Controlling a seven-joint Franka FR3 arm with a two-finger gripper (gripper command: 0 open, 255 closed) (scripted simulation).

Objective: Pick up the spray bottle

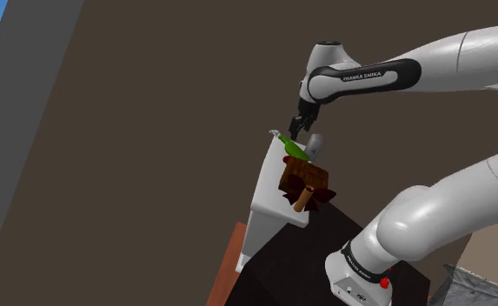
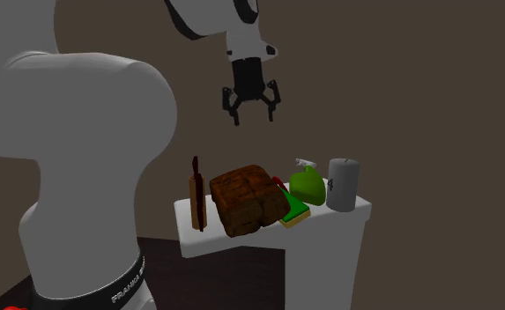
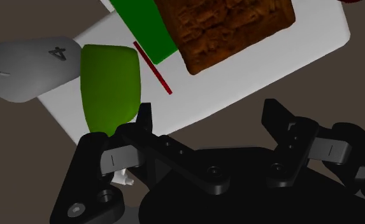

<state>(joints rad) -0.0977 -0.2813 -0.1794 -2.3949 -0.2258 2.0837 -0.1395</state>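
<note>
The pincer (image 2: 250, 113) hangs wide open in the air above the white counter (image 2: 268, 236), holding nothing. Below it the green spray bottle (image 2: 308, 185), white nozzle on top, stands on the counter between a grey can (image 2: 342, 183) at the second exterior view's right and a brown block (image 2: 250, 201) at its left. A tan cylinder with a flat, dark red, star-like piece stands on end past the block.
</note>
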